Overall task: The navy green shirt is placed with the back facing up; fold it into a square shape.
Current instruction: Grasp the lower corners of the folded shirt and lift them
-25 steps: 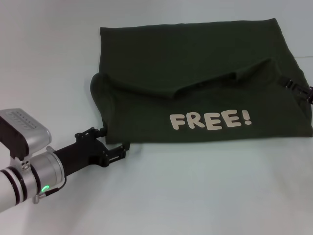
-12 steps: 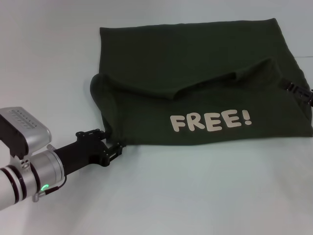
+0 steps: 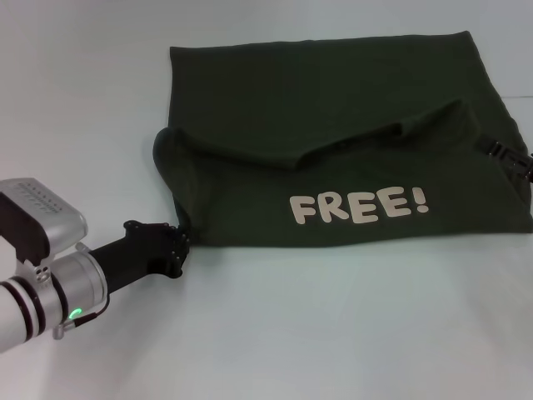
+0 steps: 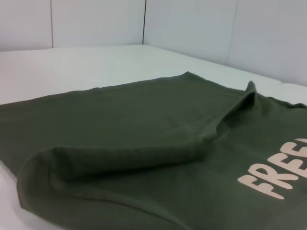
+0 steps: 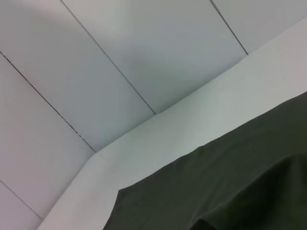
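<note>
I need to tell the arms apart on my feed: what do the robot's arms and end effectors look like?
The left arm is a silver cylinder with black bands, a small green light and a boxy silver-and-black module on top; its left end effector is matte black. Of the right end effector, only a black tip shows beside the shirt.

Left arm casing: silver-grey round metal segment, with black rings at its near end.
Left arm status light: one small green light glowing on the underside of the silver segment.
Left wrist box: a block on top of the arm, black sides, silver ribbed top.
Left gripper (image 3: 171, 243): matt black, a round black sleeve leading into a blocky black head with small screws.
Right gripper (image 3: 510, 156): only a small black bracketed part shows at the far right edge.
</note>
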Controlling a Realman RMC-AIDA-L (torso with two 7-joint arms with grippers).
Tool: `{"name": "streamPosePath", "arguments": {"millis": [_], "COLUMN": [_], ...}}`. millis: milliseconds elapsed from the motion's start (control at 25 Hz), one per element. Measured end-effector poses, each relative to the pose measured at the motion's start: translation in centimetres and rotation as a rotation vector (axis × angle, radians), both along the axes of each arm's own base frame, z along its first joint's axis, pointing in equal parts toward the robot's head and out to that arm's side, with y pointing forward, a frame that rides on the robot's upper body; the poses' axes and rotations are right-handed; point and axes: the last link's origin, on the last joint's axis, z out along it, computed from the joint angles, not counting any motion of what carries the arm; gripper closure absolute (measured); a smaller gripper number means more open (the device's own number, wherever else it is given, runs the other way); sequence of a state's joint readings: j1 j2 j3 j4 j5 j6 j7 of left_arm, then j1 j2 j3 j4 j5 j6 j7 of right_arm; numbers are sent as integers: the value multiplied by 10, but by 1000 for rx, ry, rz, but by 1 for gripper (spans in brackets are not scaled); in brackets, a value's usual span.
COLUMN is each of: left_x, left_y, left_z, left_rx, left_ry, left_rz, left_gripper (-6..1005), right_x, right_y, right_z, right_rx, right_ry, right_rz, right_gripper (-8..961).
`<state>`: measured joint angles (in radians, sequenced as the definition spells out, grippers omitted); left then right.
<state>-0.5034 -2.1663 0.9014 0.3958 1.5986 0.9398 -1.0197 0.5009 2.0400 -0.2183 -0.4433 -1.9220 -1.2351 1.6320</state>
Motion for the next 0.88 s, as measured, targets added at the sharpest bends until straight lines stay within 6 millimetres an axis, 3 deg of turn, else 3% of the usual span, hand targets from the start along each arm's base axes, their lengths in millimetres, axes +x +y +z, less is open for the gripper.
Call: {"name": "streamPosePath", "arguments": {"millis": [320,560,880], "left_x": [2,0,-2], "left_y": [2,-3,-6], "left_z": [5,14,15], "left_rx": [1,7,8], "left_ry": [-19,-57,-60], "left_rz": [3,3,5], "left_gripper": [996,995,996], "right_x": [2,12,35], "right_y": [-1,-5,-18], "right_z": [2,8,32], "right_rx": [-1,-72,-120], "right_ry": [1,-42,-98], "right_rz": [-8,-36,-138], "right_gripper": [57,57,58]}}
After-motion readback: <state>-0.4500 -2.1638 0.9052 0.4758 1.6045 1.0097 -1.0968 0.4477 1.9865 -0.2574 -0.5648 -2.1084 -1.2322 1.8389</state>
